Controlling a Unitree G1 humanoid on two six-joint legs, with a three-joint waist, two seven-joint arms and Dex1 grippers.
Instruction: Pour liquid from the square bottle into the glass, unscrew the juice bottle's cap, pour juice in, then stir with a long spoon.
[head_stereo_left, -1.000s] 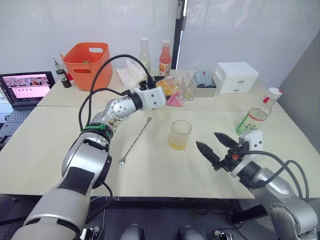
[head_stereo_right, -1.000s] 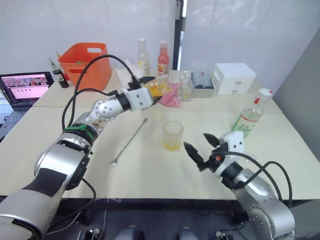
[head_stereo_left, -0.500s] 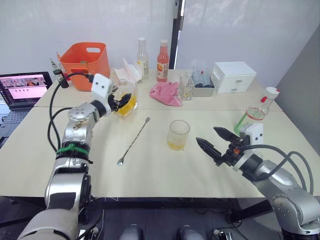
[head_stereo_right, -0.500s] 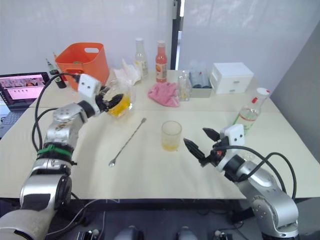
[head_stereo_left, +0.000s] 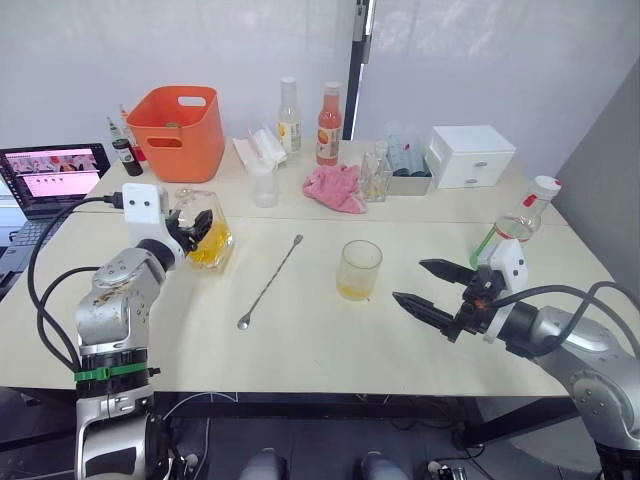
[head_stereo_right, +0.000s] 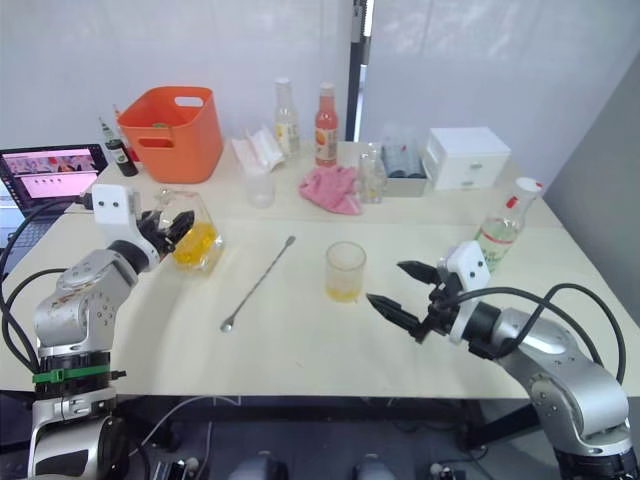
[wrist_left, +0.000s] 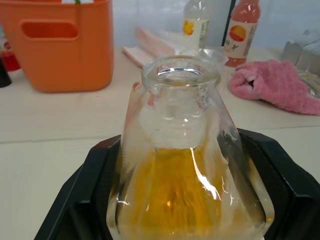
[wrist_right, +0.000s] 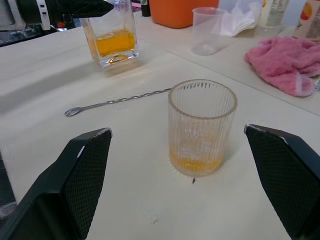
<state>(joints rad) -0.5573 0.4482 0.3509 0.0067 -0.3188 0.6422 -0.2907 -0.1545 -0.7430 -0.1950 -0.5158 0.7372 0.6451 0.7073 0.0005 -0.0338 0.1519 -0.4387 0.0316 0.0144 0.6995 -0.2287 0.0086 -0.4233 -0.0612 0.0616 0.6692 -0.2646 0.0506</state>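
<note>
The square bottle (head_stereo_left: 208, 240), with orange-yellow liquid in its lower part, stands upright on the table at the left. My left gripper (head_stereo_left: 197, 228) is shut on it, and its black fingers (wrist_left: 82, 200) flank the glass sides. The ribbed glass (head_stereo_left: 359, 270) holds a little orange liquid at mid-table. The long spoon (head_stereo_left: 270, 281) lies flat between bottle and glass. My right gripper (head_stereo_left: 407, 280) hovers open just right of the glass, empty. Behind it stands the juice bottle (head_stereo_left: 512, 232) with its white cap (head_stereo_left: 549, 184) on.
An orange basket (head_stereo_left: 183, 118), a small clear cup (head_stereo_left: 264, 186), two tall bottles (head_stereo_left: 328, 110), a pink cloth (head_stereo_left: 333, 187) and a white drawer box (head_stereo_left: 470, 154) line the back. A laptop (head_stereo_left: 50, 176) sits at far left.
My left arm swung the square bottle from beside the glass back to the left and brought it upright on the table. The right gripper drifted slightly right, still open.
</note>
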